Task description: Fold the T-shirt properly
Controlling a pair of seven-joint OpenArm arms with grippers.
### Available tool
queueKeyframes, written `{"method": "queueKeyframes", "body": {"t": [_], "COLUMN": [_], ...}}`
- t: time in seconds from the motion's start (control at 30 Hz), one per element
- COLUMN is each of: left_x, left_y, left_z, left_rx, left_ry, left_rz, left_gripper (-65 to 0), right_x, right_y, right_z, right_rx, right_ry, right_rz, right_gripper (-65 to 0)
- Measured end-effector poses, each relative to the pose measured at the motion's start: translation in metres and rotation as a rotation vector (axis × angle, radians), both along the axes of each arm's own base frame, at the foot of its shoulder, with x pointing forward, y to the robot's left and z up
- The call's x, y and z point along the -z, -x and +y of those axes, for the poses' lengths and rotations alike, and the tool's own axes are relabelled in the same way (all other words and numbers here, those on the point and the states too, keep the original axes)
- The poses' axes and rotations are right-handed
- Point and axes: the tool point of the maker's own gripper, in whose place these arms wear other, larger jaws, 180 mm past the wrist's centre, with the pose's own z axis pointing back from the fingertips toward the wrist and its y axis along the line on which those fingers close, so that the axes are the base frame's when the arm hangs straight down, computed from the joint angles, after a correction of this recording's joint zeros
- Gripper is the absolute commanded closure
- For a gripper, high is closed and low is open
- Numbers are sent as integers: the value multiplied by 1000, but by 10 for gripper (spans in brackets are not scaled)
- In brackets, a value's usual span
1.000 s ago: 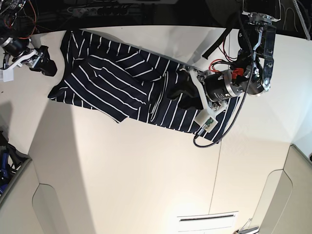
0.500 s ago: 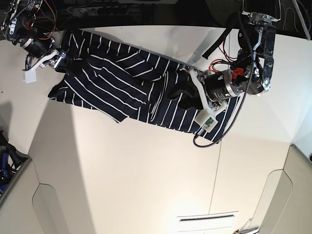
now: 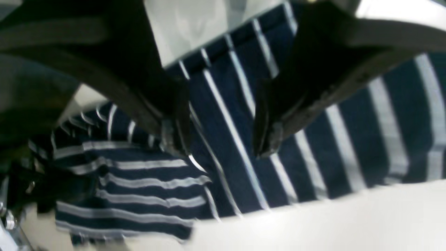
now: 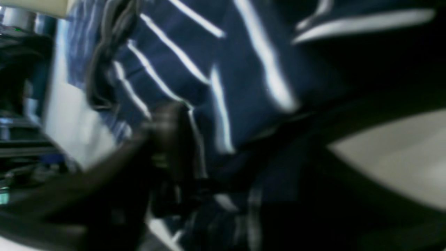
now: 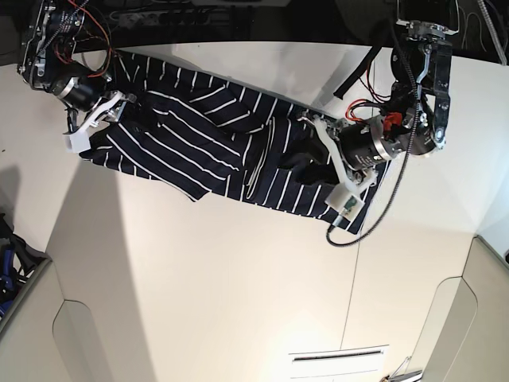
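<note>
The T-shirt [image 5: 199, 135], navy with thin white stripes, lies crumpled across the back of the white table [image 5: 238, 286]. My left gripper [image 5: 304, 155] hovers low over its right part. In the left wrist view that gripper [image 3: 221, 143] stands open, both fingers apart, with the striped T-shirt [image 3: 348, 139] flat beneath and nothing between them. My right gripper [image 5: 119, 107] is on the shirt's left end. The right wrist view is blurred: the T-shirt [image 4: 244, 69] bunches between the fingers [image 4: 167, 139], but whether they pinch it is unclear.
A black strip that is part of the left arm sticks out behind it. Loose cables [image 5: 378, 207] hang from that arm over the shirt's right edge. The table's dark back edge [image 5: 238, 32] runs just behind the shirt.
The right arm has swung in from just left of the shirt onto the shirt's left end, and its jaws have narrowed. The left arm has barely moved.
</note>
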Motion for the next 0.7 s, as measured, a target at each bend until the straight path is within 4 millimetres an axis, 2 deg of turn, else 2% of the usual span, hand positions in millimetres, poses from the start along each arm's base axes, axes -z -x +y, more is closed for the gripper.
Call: {"method": "queueKeyframes", "body": {"t": [0.03,0.2,0.23,0.3,0.33,0.57,0.7], "left_x": [-4,-16,-17,-18,-19,-18,-17], "left_y": [-3,-16,-17,-19,-19,-23,-25], "left_z": [7,37,42,49,51,74,92], "left_rx": [-23,-120,-133,-153,-160,-218,-262], "left_ry": [6,21,18,14,13,-36,-87], "left_rz": [-9,-43,-46,-50,-51,-62,-68], "left_gripper": [-316,-316,-316,-316,-316,-316,-316], "right_x": [1,-2,-3,-4,-4,-9,-21], "right_y": [-1,-1,-1,-1,-1,-10,-25], "right_z": [-1,2,2,3,3,-4,-34], "right_rx": [-5,-3,-2,0,2,21,96], "right_ry": [11,-18,-24,-31,-32,-29,-5], "right_rz": [4,3,2,-1,-2,-21,-57], "right_gripper": [-180,-171,-140,-17,0,0,0]}}
